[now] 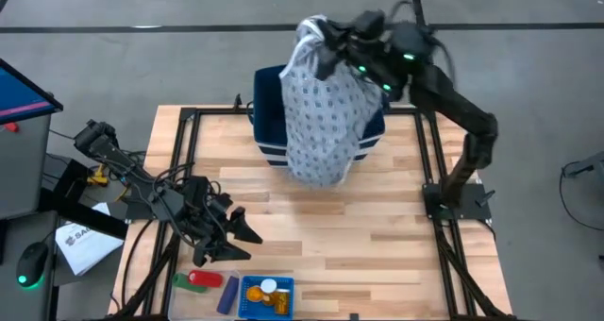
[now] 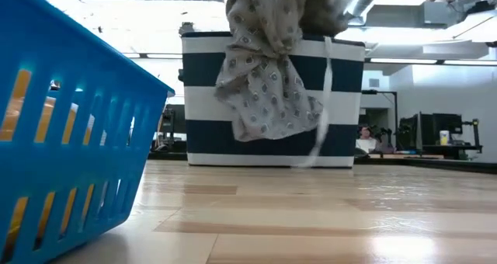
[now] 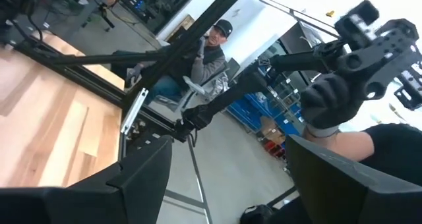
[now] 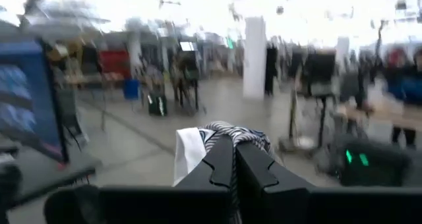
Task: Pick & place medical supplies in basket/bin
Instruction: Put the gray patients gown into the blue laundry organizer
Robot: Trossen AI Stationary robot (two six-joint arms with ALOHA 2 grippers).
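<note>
The small blue basket [image 1: 267, 297] [image 2: 70, 140] sits at the table's near edge, holding orange pill bottles [image 1: 279, 300], one of them white-capped [image 1: 269, 286]. A red cylinder [image 1: 207, 278] on a flat green piece [image 1: 181, 280] lies left of the basket. My left gripper [image 1: 241, 245] [image 3: 231, 184] hovers open just beyond these, holding nothing. My right gripper [image 1: 326, 47] [image 4: 234, 161] is high over the navy white-striped tub [image 1: 269, 123] [image 2: 272, 140], shut on a white, blue-patterned cloth [image 1: 326, 123] [image 2: 268, 70]. My right gripper pinches the cloth's bunched top end [image 4: 227, 133] between its two shut fingers [image 4: 254, 168]. The cloth hangs below the gripper over the tub's front wall, slack and lifted off the table, with its lower end [image 2: 268, 128] in front of the tub.
A dark blue oblong item [image 1: 226, 295] lies left of the basket. The black frame rails [image 1: 179, 160] run along the table's sides. Bare wood [image 1: 359, 245] lies between tub and basket. People show in the room beyond [image 3: 211, 56].
</note>
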